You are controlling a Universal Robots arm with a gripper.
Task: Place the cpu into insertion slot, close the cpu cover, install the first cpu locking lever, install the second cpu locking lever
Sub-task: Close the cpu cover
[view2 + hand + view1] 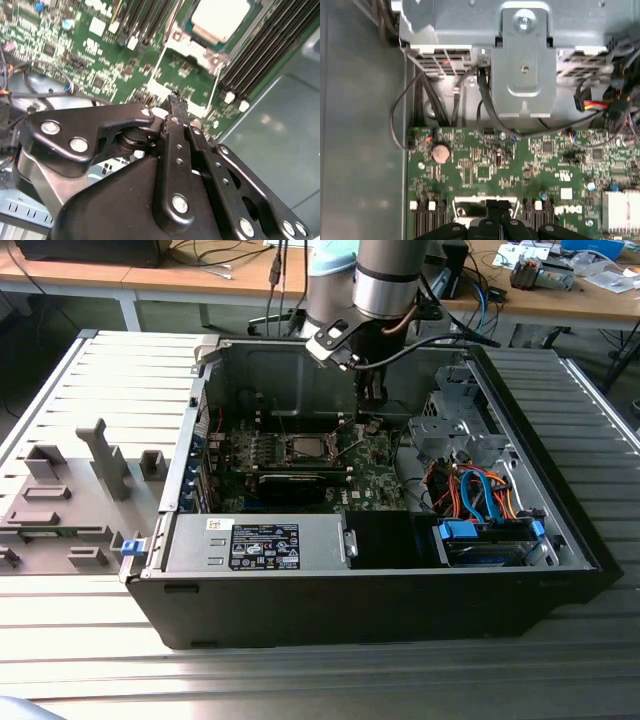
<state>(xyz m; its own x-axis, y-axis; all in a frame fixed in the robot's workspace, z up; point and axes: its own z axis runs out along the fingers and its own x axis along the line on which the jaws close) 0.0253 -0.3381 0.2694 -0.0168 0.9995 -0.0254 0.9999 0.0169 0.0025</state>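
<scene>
The cpu (220,17), a pale silvery square, lies in the insertion slot (304,448) on the green board inside the open computer case. The cpu cover (191,47), a silvery frame, lies around it. Two thin metal lever rods (156,67) run out from the socket's near edge towards my gripper. My gripper (175,100) hovers just off that edge, its black fingers pressed together with nothing visible between them. In the exterior view the gripper (368,420) hangs at the socket's right side. In the first wrist view the fingertips (497,206) sit at the socket's rim.
Black memory slots (260,55) flank the socket. A grey drive cage (525,60) with black cables stands beyond the board, and a coin battery (440,153) sits on it. A silvery-grey power supply (260,545) and blue-orange cables (480,495) fill the case front.
</scene>
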